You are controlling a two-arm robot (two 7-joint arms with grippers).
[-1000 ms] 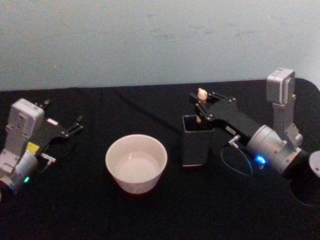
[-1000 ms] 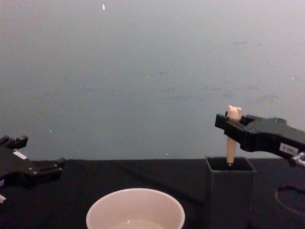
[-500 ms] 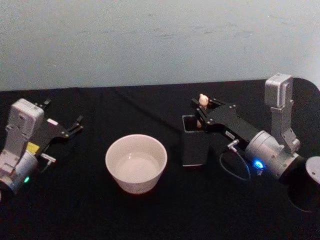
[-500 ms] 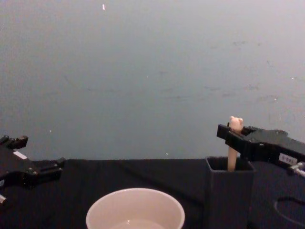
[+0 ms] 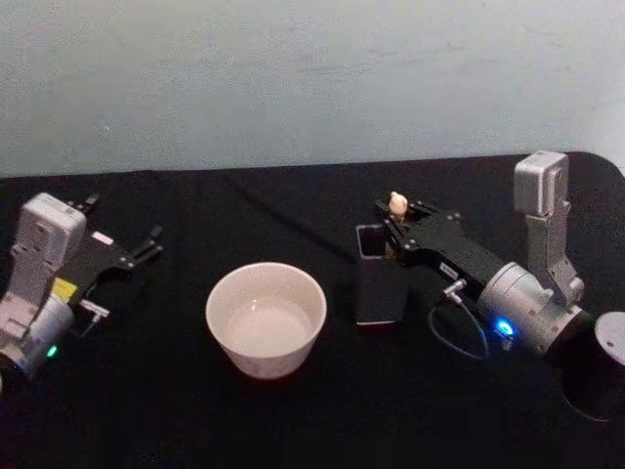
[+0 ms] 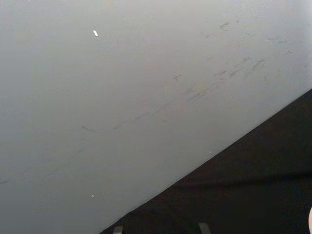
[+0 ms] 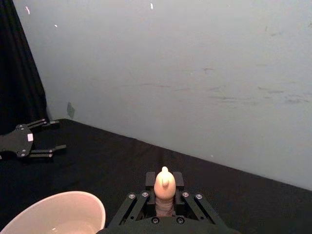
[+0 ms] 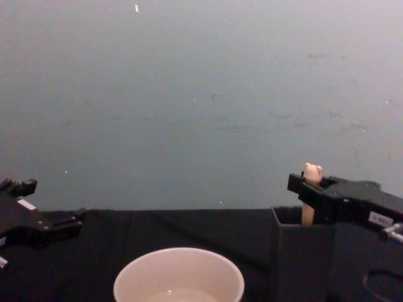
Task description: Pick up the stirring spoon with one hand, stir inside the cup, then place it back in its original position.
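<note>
Right gripper (image 5: 398,223) at the dark grey holder (image 5: 379,289), jaws pinching the beige handle of the stirring spoon (image 5: 396,207) just under the bear head; spoon upright, its lower part down inside the holder, only the head and a bit of handle showing above the rim in the chest view (image 8: 309,189); right wrist view has the head (image 7: 164,184) standing between the two fingers, grip looks centred.

Judgement: step in hand is the return to the holder; the spoon has been moving down into it. Good practice: keep the spoon vertical and travel straight along the holder's axis, so the thin shaft does not catch the holder's wall or tip the holder; hold the pinch firm on the handle, not on the head, which would slip; if releasing, open only once the spoon sits at the bottom.

Left gripper (image 5: 145,248) parked at the table's left, well apart from the cup (image 5: 266,318), jaws spread, holding nothing.

Containers: cup stands between the two arms, just left of the holder, not touching it; inside pale, whether any liquid is in it cannot be told; holder contains the spoon's lower part.
</note>
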